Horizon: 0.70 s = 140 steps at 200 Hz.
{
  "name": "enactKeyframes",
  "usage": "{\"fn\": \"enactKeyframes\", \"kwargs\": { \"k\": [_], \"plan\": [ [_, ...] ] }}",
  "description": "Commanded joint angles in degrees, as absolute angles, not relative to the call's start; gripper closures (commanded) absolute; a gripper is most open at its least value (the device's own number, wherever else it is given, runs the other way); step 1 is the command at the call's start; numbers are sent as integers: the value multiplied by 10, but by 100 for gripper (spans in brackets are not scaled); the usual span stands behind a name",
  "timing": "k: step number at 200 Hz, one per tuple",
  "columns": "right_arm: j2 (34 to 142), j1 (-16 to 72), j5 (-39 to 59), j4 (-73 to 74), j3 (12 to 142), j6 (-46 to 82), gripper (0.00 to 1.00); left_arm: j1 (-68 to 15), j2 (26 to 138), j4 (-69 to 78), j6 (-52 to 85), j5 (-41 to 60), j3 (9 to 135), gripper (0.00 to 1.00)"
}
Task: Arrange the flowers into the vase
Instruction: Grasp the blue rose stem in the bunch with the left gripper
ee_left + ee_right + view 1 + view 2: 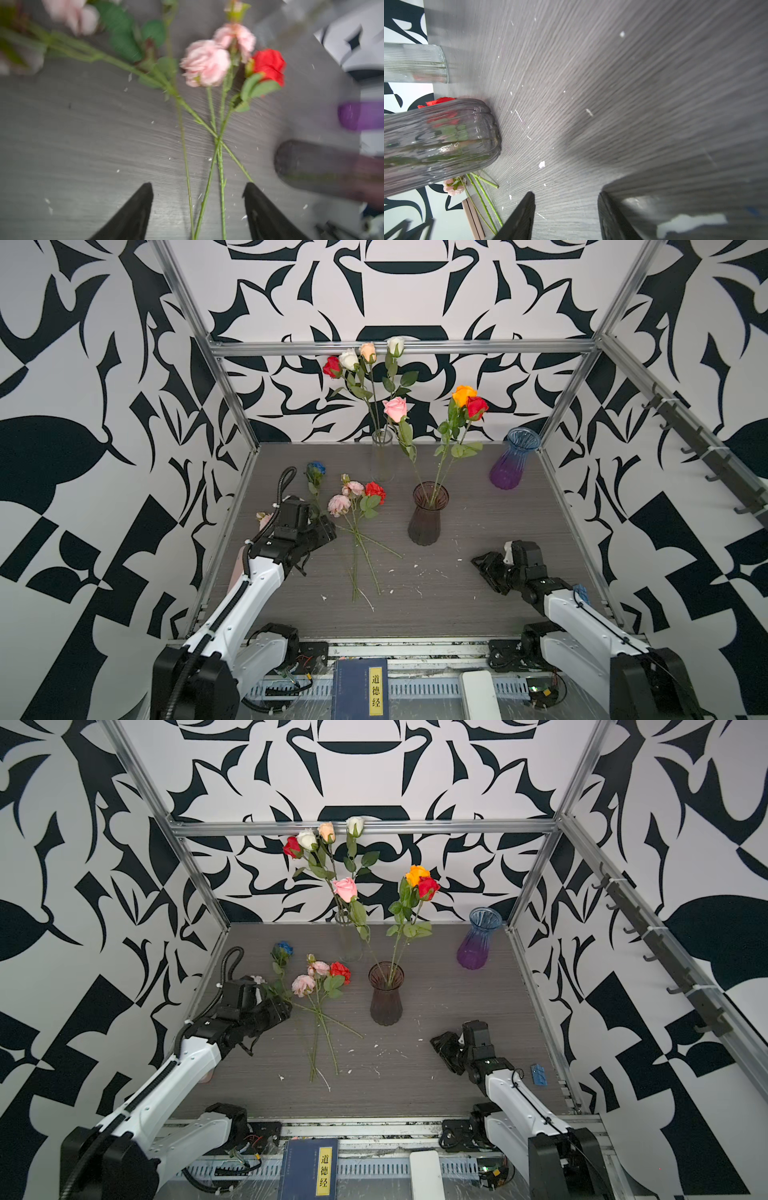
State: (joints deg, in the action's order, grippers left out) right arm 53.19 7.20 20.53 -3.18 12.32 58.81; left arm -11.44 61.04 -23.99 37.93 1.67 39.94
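Several flowers lie loose on the grey table: a blue rose (316, 468), frilly pink blooms (339, 504) (205, 62) and a red bloom (375, 490) (269, 64), their green stems (218, 145) crossing. My left gripper (328, 531) (197, 185) hovers open over those stems, which run between its fingers untouched. A dark smoky vase (428, 518) (442, 141) at mid-table holds pink, orange and red roses. Right of the dark vase, near the front, my right gripper (478, 562) (564, 194) is open and holds nothing.
A tall clear vase (382, 460) at the back holds red, white and peach roses. An empty blue-to-purple vase (509, 466) stands back right. A pink bloom (262, 518) peeks out behind the left arm. A blue book (360, 689) lies beyond the front edge.
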Motion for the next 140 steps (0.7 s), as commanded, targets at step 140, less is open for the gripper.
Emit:
{"fn": "enactKeyframes", "kwargs": {
  "k": [140],
  "plan": [
    [530,70,178,-41,121,597,47,-25,862,-56,434,195,409,64]
  ]
}}
